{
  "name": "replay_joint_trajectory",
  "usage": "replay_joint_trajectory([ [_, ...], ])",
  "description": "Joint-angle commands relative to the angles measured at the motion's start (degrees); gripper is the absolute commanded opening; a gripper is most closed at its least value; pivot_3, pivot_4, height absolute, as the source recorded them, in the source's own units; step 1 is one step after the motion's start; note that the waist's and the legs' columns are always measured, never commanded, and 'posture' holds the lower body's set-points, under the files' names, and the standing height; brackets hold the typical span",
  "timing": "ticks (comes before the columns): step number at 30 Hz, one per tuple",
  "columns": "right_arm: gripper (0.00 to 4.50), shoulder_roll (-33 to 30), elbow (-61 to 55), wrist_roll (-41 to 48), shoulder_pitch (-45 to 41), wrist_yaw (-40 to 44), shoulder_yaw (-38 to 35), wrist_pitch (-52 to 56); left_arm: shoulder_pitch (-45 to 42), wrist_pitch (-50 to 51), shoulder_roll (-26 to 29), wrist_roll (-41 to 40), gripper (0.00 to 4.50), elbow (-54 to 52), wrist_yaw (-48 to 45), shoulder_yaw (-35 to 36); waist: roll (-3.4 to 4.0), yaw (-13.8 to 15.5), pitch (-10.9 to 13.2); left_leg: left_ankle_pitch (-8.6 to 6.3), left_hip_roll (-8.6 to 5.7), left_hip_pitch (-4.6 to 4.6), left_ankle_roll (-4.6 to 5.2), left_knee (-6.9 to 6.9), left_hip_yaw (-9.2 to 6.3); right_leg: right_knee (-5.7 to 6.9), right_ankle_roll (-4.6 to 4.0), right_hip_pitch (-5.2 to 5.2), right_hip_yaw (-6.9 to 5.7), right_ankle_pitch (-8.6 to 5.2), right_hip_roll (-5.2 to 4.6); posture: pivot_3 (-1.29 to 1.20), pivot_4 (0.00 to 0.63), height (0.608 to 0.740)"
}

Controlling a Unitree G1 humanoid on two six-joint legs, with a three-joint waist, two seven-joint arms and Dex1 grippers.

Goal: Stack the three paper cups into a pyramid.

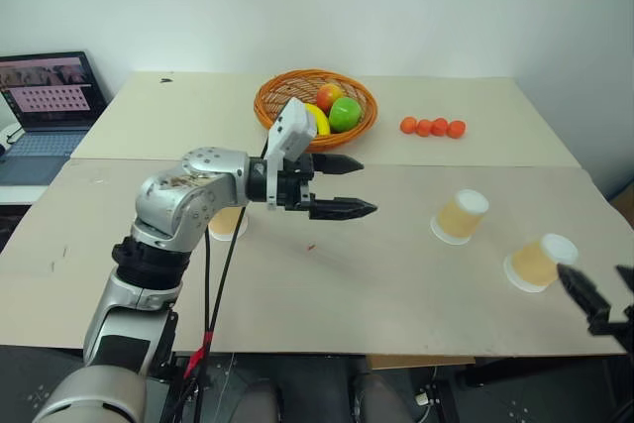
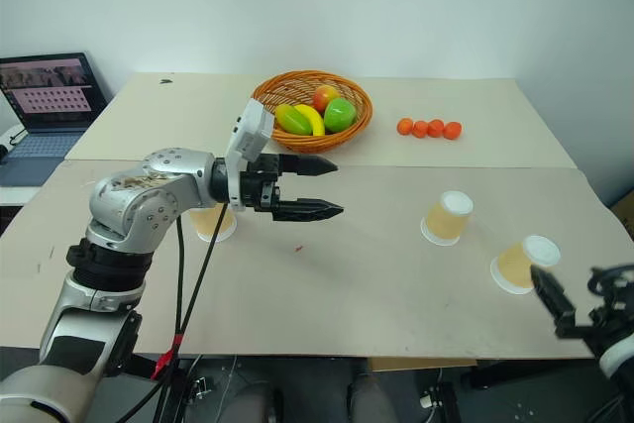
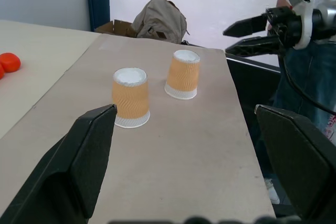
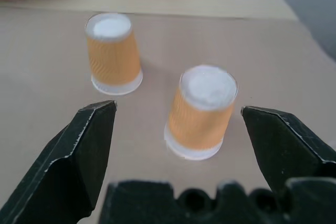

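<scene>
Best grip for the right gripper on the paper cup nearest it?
Take the nearest paper cup by its ribbed tan side wall, around mid-height, probably from the near table edge with the open right gripper level. It stands upside down, wide rim on the table, tapering upward, so a higher grip may slip.

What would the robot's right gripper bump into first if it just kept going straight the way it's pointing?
Most likely the nearer paper cup, standing upside down between the open fingers of the right gripper and a little ahead of them. The gap to it is hard to judge.
</scene>
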Motion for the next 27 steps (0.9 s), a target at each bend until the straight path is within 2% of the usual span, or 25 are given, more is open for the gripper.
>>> replay_joint_trajectory([
  [1,4.43,2.0,3.3,-5.3,1.7,0.2,5.0,-10.6,-2.7,-1.4,-0.6,0.5,4.50,0.0,-0.9,0.3,-0.01,-0.3,0.0,0.00,-0.01,0.03,0.00,0.00,0.04,0.01,-0.01,0.01,0.05,-0.01,-0.01,0.00,0.150,0.734],
  [5,4.43,2.0,10.7,-8.8,-0.5,-0.3,10.4,-17.4,-3.1,-1.4,-0.1,1.1,4.50,-0.1,-1.2,0.4,0.00,-1.0,0.0,0.00,-0.02,0.06,0.00,0.02,0.13,0.01,-0.21,0.02,0.17,-0.11,0.01,0.00,0.150,0.734],
  [10,4.43,-1.3,19.1,-12.5,-4.7,0.2,15.2,-23.0,-2.9,-0.5,0.9,1.8,4.50,-1.8,-0.3,1.3,0.01,-1.1,0.0,0.00,-0.01,0.07,0.00,0.01,0.15,0.05,-0.05,-0.03,0.23,-0.01,0.06,0.00,0.150,0.734],
  [23,4.43,-9.6,31.0,-13.0,-14.4,1.3,19.3,-26.5,-0.4,5.0,2.8,-1.1,4.50,-8.1,5.0,5.4,0.04,-1.0,0.0,0.00,-0.02,0.05,0.00,0.01,0.19,0.02,0.03,-0.03,0.40,0.03,0.13,0.00,0.150,0.734],
  [27,4.43,-12.0,35.5,-13.5,-17.7,2.1,20.4,-27.9,0.0,5.7,3.4,-1.6,4.50,-9.2,5.9,5.7,0.03,-1.0,0.0,0.00,0.05,0.06,0.00,0.01,0.16,0.02,0.03,-0.01,0.72,0.03,0.43,0.00,0.150,0.734],
])
